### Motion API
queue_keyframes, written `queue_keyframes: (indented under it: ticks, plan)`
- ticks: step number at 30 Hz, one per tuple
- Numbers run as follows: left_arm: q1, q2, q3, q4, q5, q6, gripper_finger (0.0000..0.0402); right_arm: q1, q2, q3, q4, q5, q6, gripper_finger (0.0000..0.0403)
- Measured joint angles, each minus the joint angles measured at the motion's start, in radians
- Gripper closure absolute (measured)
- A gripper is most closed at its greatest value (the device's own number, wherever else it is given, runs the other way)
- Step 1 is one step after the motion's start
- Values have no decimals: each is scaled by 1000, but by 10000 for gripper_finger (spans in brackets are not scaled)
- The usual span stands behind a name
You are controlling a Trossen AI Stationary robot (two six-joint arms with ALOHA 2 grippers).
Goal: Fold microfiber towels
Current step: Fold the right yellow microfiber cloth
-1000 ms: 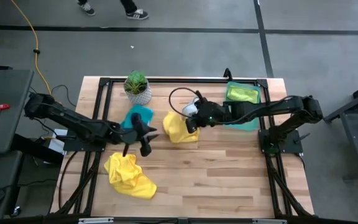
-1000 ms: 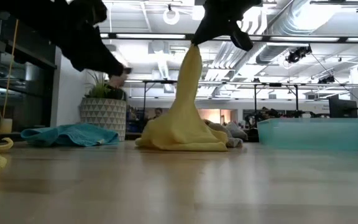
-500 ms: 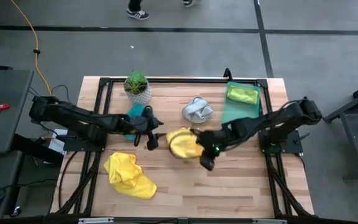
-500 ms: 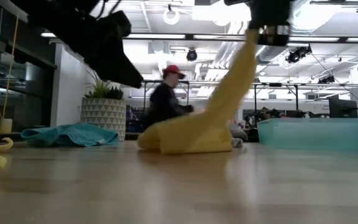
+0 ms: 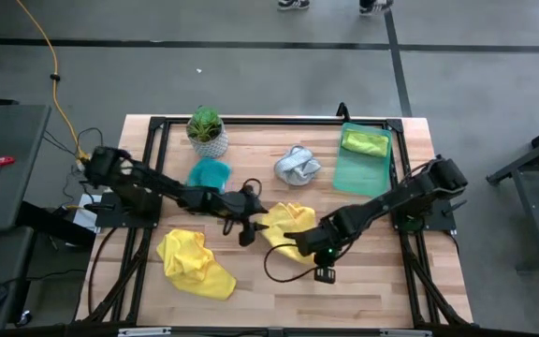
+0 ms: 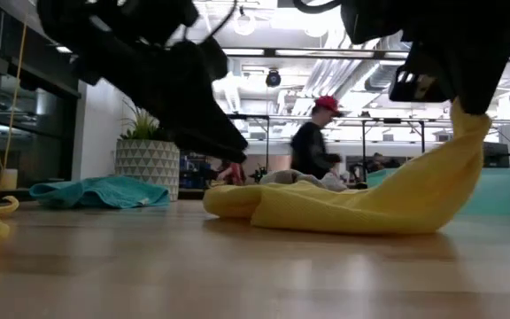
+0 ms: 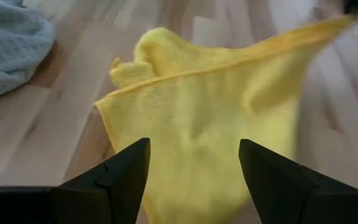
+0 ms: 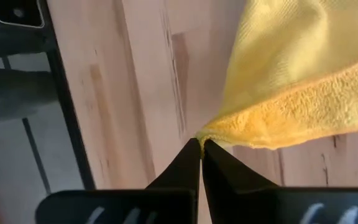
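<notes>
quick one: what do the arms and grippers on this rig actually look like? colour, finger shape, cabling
Both arms are matte black, built from jointed segments. The left gripper has two broad, wedge-shaped black fingers. The right gripper has slim black fingers tapering to fine points. A black cable loops in the air beside the right arm, and a small green light glows near its wrist. No readable markings.

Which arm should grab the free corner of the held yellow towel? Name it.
Left. Its gripper is open right at the yellow towel; the right gripper is shut on one corner already.
</notes>
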Motion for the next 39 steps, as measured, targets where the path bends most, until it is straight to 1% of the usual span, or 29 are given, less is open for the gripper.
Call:
queue_keyframes:
  ticks: [5, 11, 13, 20, 24, 29, 36, 39]
  plan:
    - [39, 101, 104, 3, -5, -4, 163, 1, 2, 0, -3, 1, -43, 403]
    - [113, 126, 179, -71, -5, -5, 163, 1, 2, 0, -3, 7, -42, 403]
    - [144, 126, 186, -82, 40, -25, 163, 1, 2, 0, -2, 13, -43, 403]
    - [250, 148, 186, -98, 323, -169, 163, 0, 2, 0, 0, 32, -50, 403]
    - [269, 191, 186, -75, 426, -236, 163, -2, 2, 0, 2, 35, -61, 403]
    - [267, 223, 186, -59, 437, -324, 163, -2, 2, 0, 5, 36, -61, 403]
    - [259, 226, 186, 6, 470, -326, 163, -2, 2, 0, 6, 37, -61, 403]
    - [256, 226, 186, 31, 470, -326, 174, -2, 2, 0, 6, 37, -61, 403]
